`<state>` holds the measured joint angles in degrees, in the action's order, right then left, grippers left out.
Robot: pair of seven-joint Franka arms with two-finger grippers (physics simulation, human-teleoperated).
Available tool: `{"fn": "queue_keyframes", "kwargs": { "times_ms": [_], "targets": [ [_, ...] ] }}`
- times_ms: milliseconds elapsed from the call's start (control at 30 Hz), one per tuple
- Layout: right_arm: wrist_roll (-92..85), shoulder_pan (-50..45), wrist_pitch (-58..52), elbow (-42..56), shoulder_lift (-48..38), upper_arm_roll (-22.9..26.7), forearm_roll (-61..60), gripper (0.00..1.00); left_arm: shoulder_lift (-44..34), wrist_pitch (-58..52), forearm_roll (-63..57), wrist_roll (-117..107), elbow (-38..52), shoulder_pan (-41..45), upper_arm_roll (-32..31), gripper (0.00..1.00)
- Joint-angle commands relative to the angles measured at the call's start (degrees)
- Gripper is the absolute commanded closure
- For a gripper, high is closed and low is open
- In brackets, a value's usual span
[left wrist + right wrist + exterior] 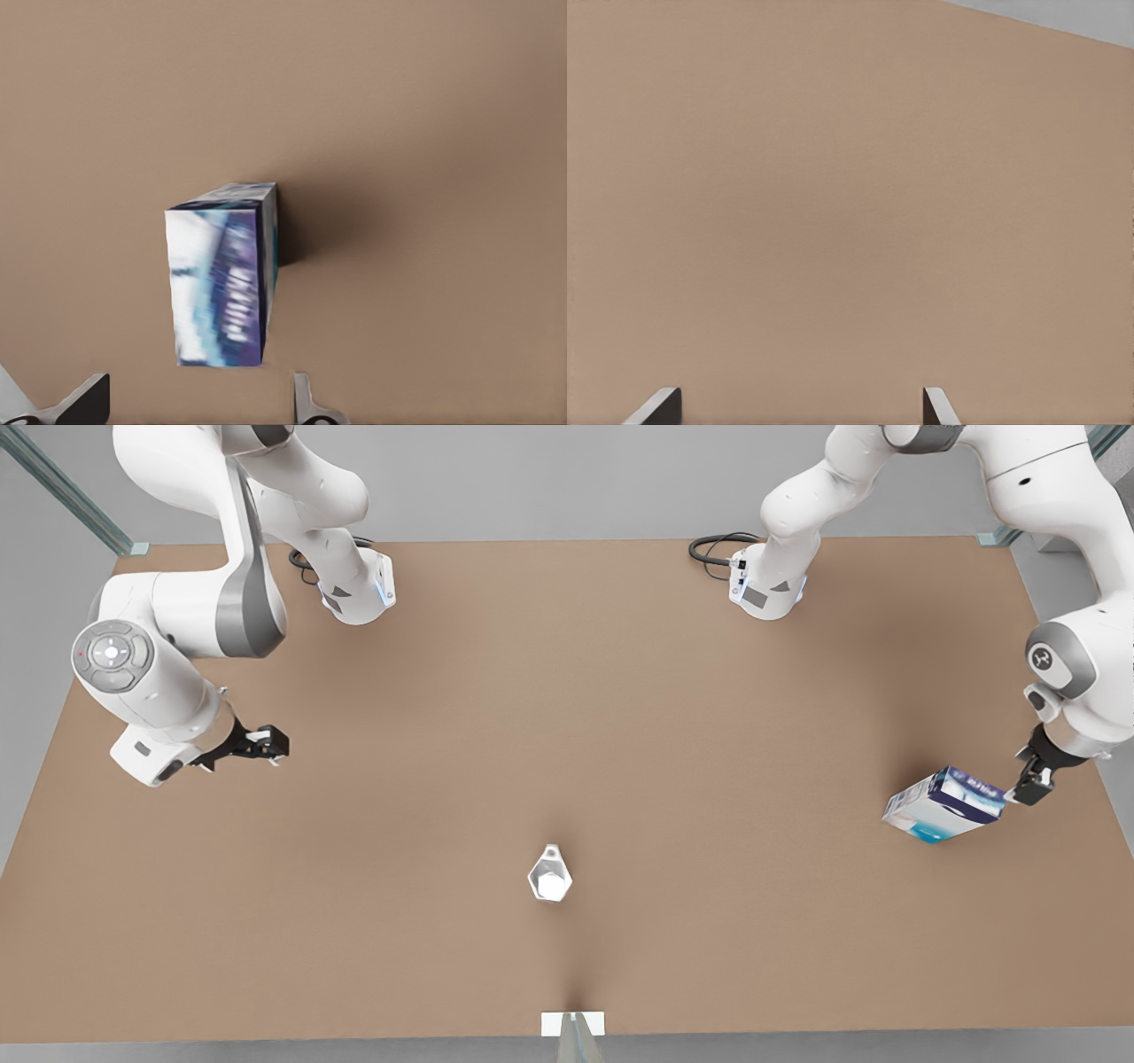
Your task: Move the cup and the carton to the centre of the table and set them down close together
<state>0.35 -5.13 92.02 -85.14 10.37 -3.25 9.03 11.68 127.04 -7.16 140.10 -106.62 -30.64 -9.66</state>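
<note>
The carton [946,804], printed dark blue, white and teal, lies tilted on the table [567,717] near the front view's right edge. In the left wrist view the carton [226,279] sits just ahead of my left gripper [195,391], whose fingers [89,398] stand open on either side of its near end. In the front view, that left gripper [1029,786] is right beside the carton's end. The pale faceted cup [549,877] stands alone near the front middle of the table. My right gripper [273,746] hovers open over bare table at the front view's left, and its wrist view shows the right gripper [797,400] with nothing between the fingers.
The two arm bases [359,593] [766,589] stand at the table's far edge with black cables [713,549] beside them. A small white bracket [572,1023] sits on the near edge. Metal frame posts [71,491] rise at the far corners.
</note>
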Motion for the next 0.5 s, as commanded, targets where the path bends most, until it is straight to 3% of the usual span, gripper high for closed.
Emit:
{"fn": "queue_keyframes", "kwargs": {
  "times_ms": [0,467],
  "targets": [
    [0.0,-0.05,0.0,-0.02,0.0,0.0,0.02,0.0,0.01,0.22,-1.37,-0.09,-0.34,-0.03,-0.01,0.0],
    [0.0,-0.76,0.0,-0.02,0.0,-0.09,0.11,0.0,2.99,6.2,-2.16,-0.26,-5.26,0.23,-0.01,0.0]
  ]
}}
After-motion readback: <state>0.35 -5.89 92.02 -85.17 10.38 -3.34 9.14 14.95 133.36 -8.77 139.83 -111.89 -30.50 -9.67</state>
